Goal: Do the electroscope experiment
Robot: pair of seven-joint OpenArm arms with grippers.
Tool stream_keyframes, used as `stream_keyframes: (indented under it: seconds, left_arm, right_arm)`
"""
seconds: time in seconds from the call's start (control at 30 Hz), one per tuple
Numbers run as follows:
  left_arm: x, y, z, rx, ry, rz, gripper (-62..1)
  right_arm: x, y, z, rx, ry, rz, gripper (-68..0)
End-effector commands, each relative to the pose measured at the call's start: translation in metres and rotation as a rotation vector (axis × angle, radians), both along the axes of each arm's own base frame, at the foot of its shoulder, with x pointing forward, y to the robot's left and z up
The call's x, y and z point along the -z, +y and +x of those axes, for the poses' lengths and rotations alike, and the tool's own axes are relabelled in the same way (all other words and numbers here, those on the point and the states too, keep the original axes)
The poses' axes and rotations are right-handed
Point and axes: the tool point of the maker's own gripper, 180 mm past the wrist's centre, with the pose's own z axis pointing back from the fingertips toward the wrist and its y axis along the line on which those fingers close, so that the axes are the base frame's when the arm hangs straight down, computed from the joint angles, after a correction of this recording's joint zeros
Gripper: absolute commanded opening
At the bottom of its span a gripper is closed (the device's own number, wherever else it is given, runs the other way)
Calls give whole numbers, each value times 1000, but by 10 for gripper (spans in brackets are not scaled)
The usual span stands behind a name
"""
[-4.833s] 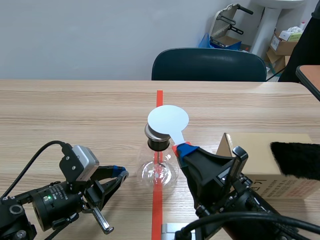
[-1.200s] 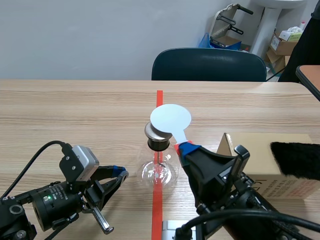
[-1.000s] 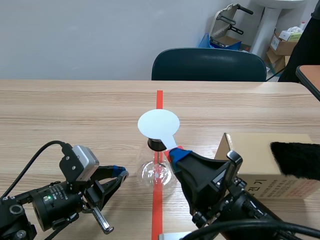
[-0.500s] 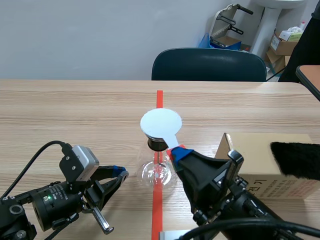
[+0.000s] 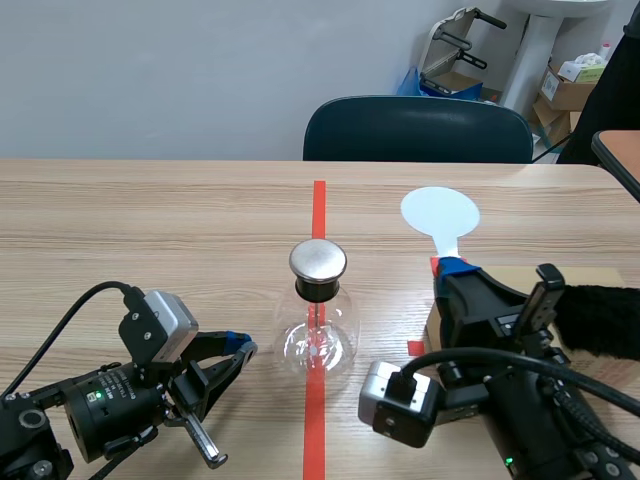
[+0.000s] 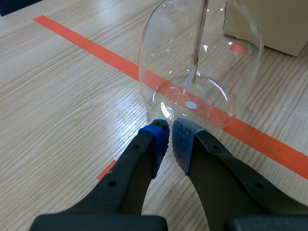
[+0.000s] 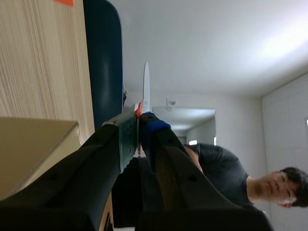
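The wooden table [image 5: 150, 220] bears a glass flask [image 5: 318, 345] on the tape and a cardboard box [image 6: 269, 24].

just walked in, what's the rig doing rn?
The right gripper is shut on the stem of a white round paddle. It holds the paddle up in the air, off to the right of the clear glass flask electroscope and away from its round metal cap. The left gripper is shut on nothing, low over the wooden table, with its tips right by the flask's base. The flask stands upright on the orange-red tape line.
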Motion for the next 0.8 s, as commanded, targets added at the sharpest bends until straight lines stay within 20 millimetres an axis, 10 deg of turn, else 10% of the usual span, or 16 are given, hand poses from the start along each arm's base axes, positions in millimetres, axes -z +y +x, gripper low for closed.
stream_keyframes:
  seconds: [0.0, 0.4, 0.77]
  left_arm:
    - [-9, -4, 4, 2, -23, -27, -539]
    - [-9, -4, 4, 2, -23, -27, -539]
    - [-9, -4, 4, 2, -23, -27, -539]
  right_arm:
    - [-6, -8, 3, 34, -21, 5, -657]
    - [-7, -30, 7, 160, -24, 12, -657]
    - [-5, 10, -4, -74, -18, -2, -657]
